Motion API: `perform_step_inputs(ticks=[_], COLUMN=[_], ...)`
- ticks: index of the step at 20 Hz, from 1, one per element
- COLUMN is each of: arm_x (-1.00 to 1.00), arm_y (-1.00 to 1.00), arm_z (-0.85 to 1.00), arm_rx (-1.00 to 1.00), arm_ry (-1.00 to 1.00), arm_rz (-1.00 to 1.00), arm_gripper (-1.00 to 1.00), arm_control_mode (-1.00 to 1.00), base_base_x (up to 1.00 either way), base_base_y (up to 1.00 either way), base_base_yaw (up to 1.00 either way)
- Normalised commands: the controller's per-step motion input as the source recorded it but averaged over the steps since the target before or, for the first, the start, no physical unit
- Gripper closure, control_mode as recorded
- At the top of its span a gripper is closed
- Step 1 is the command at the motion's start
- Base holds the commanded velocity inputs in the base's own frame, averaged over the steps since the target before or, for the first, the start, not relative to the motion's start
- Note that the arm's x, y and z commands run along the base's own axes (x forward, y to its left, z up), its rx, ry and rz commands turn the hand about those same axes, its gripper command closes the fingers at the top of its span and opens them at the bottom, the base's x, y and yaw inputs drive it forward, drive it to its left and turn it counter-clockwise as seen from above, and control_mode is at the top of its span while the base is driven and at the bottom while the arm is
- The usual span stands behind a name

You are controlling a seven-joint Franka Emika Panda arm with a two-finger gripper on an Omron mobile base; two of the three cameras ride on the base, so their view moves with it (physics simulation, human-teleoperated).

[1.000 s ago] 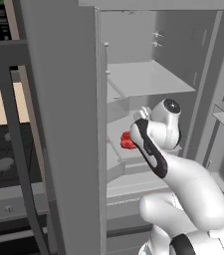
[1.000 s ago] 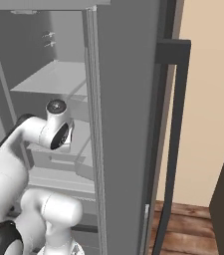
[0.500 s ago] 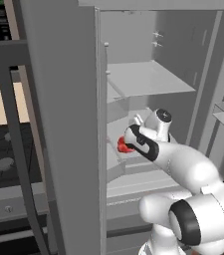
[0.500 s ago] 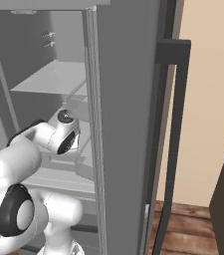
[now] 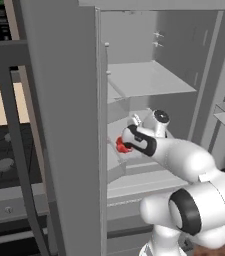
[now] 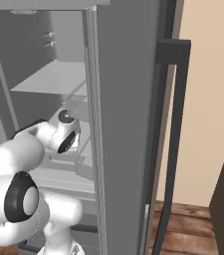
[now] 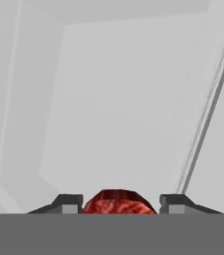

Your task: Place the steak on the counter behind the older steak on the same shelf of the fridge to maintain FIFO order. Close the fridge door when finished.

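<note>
Hand view: my gripper (image 7: 119,201), clamped on the steak (image 7: 118,201), is inside the fridge (image 5: 64,125); next, I lower it onto the shelf (image 5: 134,180).

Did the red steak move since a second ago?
Yes. In the left base view the steak, shut in the gripper, has gone left and slightly lower, closer to the fridge door's edge.

steak (image 7: 118,201): bright red, paler marbling | fridge (image 5: 64,125): plain grey | claw (image 7: 119,203) tips: dark
</note>
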Motion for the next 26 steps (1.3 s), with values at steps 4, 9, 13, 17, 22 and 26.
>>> perform_step_inputs(ticks=[4, 9, 13, 17, 22, 26], arm_x=[0.3, 0.07, -0.06, 0.03, 0.3, 0.44], arm_y=[0.09, 0.04, -0.01, 0.0, 0.0, 0.0], arm_z=[0.0, 0.0, 0.0, 0.05, 0.01, 0.0], arm_rx=[0.0, 0.02, 0.04, 0.03, 0.03, 0.03], arm_ry=[0.0, 0.0, -0.05, -0.03, -0.01, 0.0], arm_rz=[-0.03, -0.06, -0.06, -0.11, -0.11, -0.09], arm_gripper=[1.0, 1.0, 1.0, 1.0, 1.0, 1.0], arm_control_mode=[-1.0, -1.0, -1.0, -1.0, -1.0, -1.0], base_base_x=[0.0, 0.0, 0.0, 0.0, 0.0, 0.0], base_base_y=[0.0, 0.0, 0.0, 0.0, 0.0, 0.0], base_base_yaw=[0.0, 0.0, 0.0, 0.0, 0.0, 0.0])
